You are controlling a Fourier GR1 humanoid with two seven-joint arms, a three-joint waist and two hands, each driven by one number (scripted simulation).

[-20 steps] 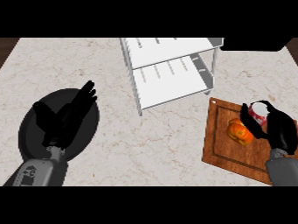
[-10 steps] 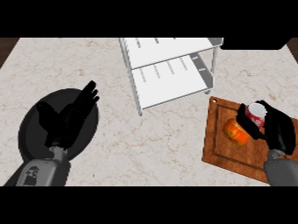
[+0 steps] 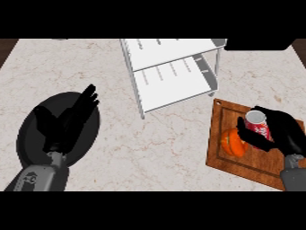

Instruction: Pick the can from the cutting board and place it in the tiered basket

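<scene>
Head view: the right hand (image 3: 284, 134) is over the cutting board (image 3: 248, 164) at the right side of the surface (image 3: 168, 148). Its fingers (image 3: 251, 140) and thumb are curled round a red can (image 3: 258, 128), which shows its pale top end between them. The can is tilted, top toward the far left, and sits above the board's middle; whether its base touches the wood cannot be told, since the hand hides it. Just left of the can, on the board, lies an orange round thing (image 3: 233, 142), touching or nearly touching the fingers.

The board is brown wood, set at a slant, its far corner close to the near right leg of the basket (image 3: 175, 76). The basket is a white wire rack with 2 tiers showing, one above the other, standing at the far middle of the surface, well apart from the can.

The left hand (image 3: 66, 121) is at the left, fingers straight and spread, pointing away from the robot, holding nothing. It lies over a black round plate (image 3: 32, 134) that rests on the surface near the left edge. Both grey forearms come in from the lower edge
</scene>
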